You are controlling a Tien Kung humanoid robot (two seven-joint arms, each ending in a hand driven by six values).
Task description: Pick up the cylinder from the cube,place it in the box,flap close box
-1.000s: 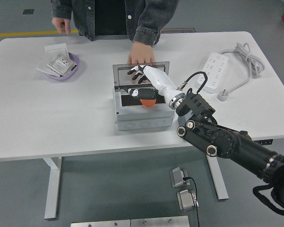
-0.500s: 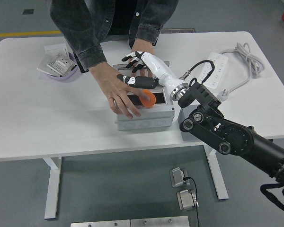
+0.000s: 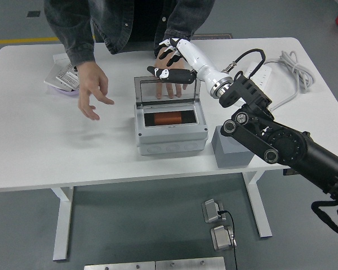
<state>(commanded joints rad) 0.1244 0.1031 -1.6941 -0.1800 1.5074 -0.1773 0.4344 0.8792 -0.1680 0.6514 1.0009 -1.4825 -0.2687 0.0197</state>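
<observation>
The orange cylinder [image 3: 169, 118] lies on its side inside the grey box [image 3: 170, 139], which stands mid-table. The box's clear lid [image 3: 166, 90] stands upright at its back edge. The grey cube [image 3: 232, 149] sits on the table just right of the box, with nothing on it. My right hand [image 3: 168, 59], white with black fingertips, hovers above and behind the lid, fingers spread and holding nothing. A person's hand [image 3: 170, 87] rests on the table behind the lid. The person's other hand [image 3: 93, 90] hovers open to the left of the box.
A purple bowl [image 3: 65, 84] with packets sits at the far left, partly behind the person's arm. A white power strip [image 3: 256, 70] with a grey cable [image 3: 296, 67] lies at the far right. My black right arm [image 3: 281, 146] crosses the table's right front.
My right hand has lifted out of the box and pulled back above the lid. The cylinder now lies in the box. The person's hand left the box and moved left.
</observation>
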